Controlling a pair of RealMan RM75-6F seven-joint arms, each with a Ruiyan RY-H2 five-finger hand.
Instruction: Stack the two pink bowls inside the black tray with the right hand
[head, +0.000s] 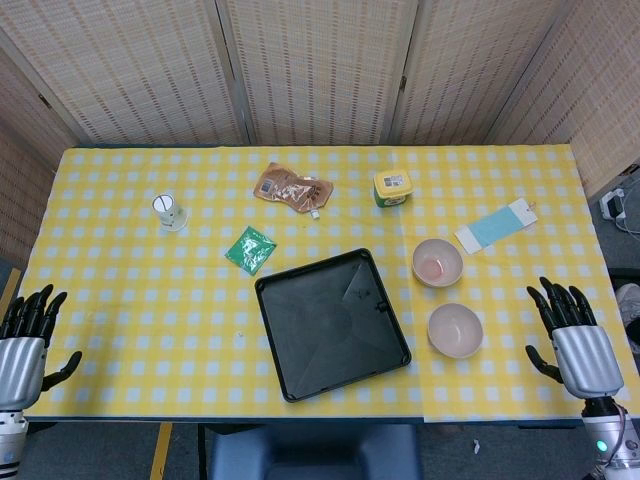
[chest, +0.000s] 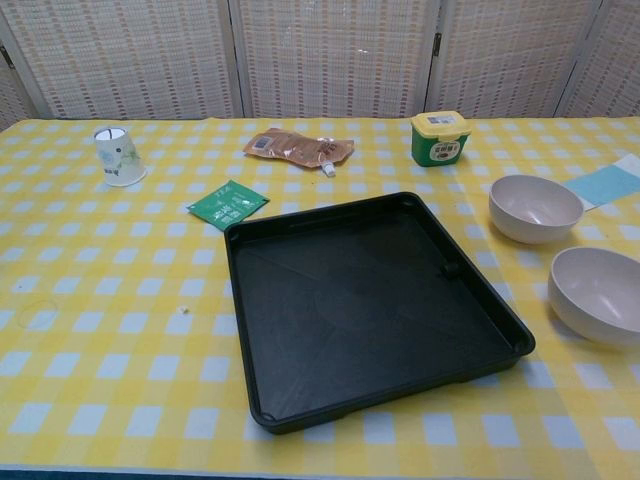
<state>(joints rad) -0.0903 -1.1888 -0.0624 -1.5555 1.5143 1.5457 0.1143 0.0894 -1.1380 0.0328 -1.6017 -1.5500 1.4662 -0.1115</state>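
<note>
Both pink bowls (head: 437, 262) (head: 455, 330) sit on the tabletop (head: 130, 300) right of the tray (head: 300, 380), apart. The right robot hand (head: 572, 340), fingers spread and seemingly empty, hovers beside the nearer bowl.

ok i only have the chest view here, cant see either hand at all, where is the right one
Observer: The right hand hovers at the table's near right edge, right of the nearer pink bowl, touching nothing.
Operator: fingers open or curled
Observer: Fingers are spread apart and point away from the robot; the hand holds nothing.
Operator: and the left hand
Observer: The left hand hovers at the near left edge, also empty, far from the black tray.
Operator: anything between right hand and the far bowl
Observer: No, the farther pink bowl sits clear, with a blue card beyond it.
</note>
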